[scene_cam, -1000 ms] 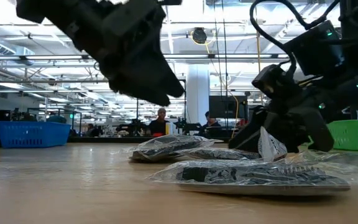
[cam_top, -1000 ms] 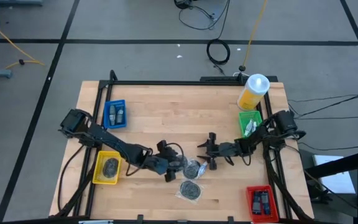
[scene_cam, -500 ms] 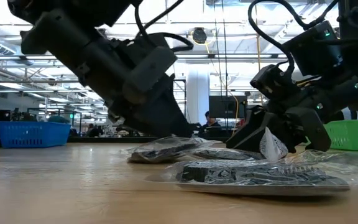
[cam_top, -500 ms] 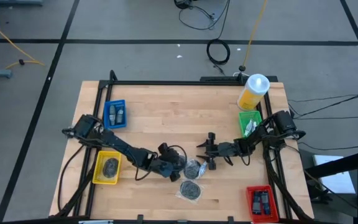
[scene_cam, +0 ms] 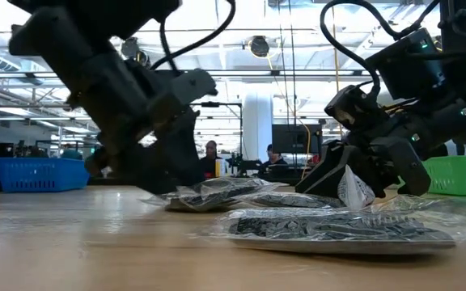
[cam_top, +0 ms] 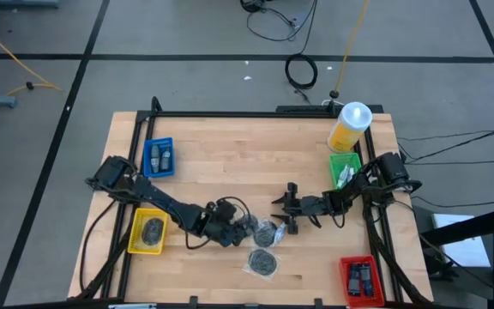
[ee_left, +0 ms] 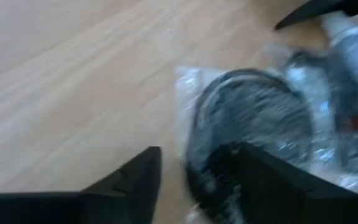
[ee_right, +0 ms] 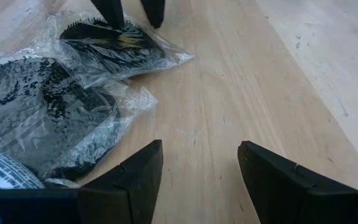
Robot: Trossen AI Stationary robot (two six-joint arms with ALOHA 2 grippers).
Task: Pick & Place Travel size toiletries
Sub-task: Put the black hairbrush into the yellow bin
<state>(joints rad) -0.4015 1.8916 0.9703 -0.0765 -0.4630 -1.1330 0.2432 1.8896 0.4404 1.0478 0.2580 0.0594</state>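
A white travel size toiletry tube [ee_right: 2, 168] lies among three clear bags of dark bundles at mid table, also in the left wrist view [ee_left: 353, 43]. My left gripper [cam_top: 232, 230] is low over the leftmost bag [ee_left: 253, 118], open, its fingertips [ee_right: 114, 12] at that bag's edge. My right gripper [cam_top: 280, 209] stands open at the right of the bags, bare table between its fingers [ee_right: 135, 180], the tube just outside one finger. More toiletries lie in the blue bin [cam_top: 159, 157]. My left gripper slants down from the table's left onto the leftmost bag. One finger [ee_left: 253, 180] stands over the bag's dark bundle and the other over bare wood; whether either touches the plastic cannot be told.
A yellow bin [cam_top: 135, 245] near the left edge holds one dark bundle. A green bin [cam_top: 344, 159] and a yellow-white bottle [cam_top: 350, 127] stand at the far right, a red bin [cam_top: 358, 276] with black gadgets at the near right. Another bag [cam_top: 264, 263] lies toward the near edge.
My left gripper has come down onto the leftmost bag and rolled about its own axis, ending low against the table. The bags, the tube and my right gripper have stayed where they were.
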